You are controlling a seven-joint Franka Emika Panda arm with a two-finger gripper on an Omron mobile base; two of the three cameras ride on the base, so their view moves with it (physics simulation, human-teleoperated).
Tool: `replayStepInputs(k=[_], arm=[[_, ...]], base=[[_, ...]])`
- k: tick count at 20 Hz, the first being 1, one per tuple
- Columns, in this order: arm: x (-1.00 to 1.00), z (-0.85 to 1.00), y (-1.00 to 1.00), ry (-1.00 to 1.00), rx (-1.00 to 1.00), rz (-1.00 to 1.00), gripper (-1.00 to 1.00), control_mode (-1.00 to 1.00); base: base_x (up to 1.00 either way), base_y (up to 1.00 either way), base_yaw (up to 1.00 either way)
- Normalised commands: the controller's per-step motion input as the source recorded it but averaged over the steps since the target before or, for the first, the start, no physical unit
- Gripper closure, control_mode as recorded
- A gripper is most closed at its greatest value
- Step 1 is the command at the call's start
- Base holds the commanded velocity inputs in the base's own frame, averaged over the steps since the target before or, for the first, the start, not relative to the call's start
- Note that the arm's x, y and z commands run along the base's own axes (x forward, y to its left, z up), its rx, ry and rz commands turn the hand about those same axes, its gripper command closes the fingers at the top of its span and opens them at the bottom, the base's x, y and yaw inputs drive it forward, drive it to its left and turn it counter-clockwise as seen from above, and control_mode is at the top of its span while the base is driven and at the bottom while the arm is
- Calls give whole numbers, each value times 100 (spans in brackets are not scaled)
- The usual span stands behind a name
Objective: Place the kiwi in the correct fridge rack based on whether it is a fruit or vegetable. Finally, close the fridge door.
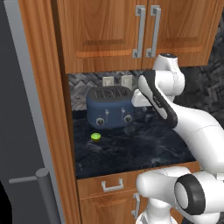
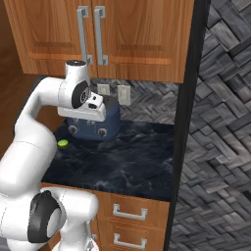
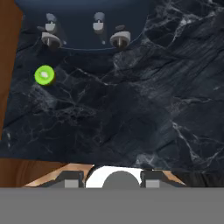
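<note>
The kiwi (image 1: 96,137) (image 2: 62,143) is a tiny lime-green ball lying on the dark marble counter (image 1: 140,148), just in front of the blue toaster's left corner. In the hand view the kiwi (image 3: 44,75) sits at the upper left. My gripper (image 2: 89,118) (image 3: 110,178) hangs high above the counter in front of the toaster, right of the kiwi and well apart from it. It is open with nothing held. The grey fridge door (image 1: 17,131) with its bar handle (image 1: 43,192) stands at the far left. The fridge rack is out of view.
A blue toaster (image 1: 110,107) (image 2: 105,125) (image 3: 87,22) stands at the back of the counter. Wooden upper cabinets (image 1: 109,30) hang above it, and a tall wooden panel (image 1: 48,109) separates counter and fridge. Drawers (image 2: 130,213) lie below the counter edge.
</note>
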Motion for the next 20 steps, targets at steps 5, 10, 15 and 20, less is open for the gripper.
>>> replayStepInputs(k=[5, 10, 15, 20], arm=[[10, -36, 54, 3, -2, -1, -100, -100], [12, -74, 100, 2, 0, -5, -100, -100], [13, -61, 54, 7, 2, 0, -100, -100], [1, -38, 24, 11, 0, 0, -100, -100]], base=[[0, 0, 0], [0, 0, 0], [0, 0, 0], [0, 0, 0]])
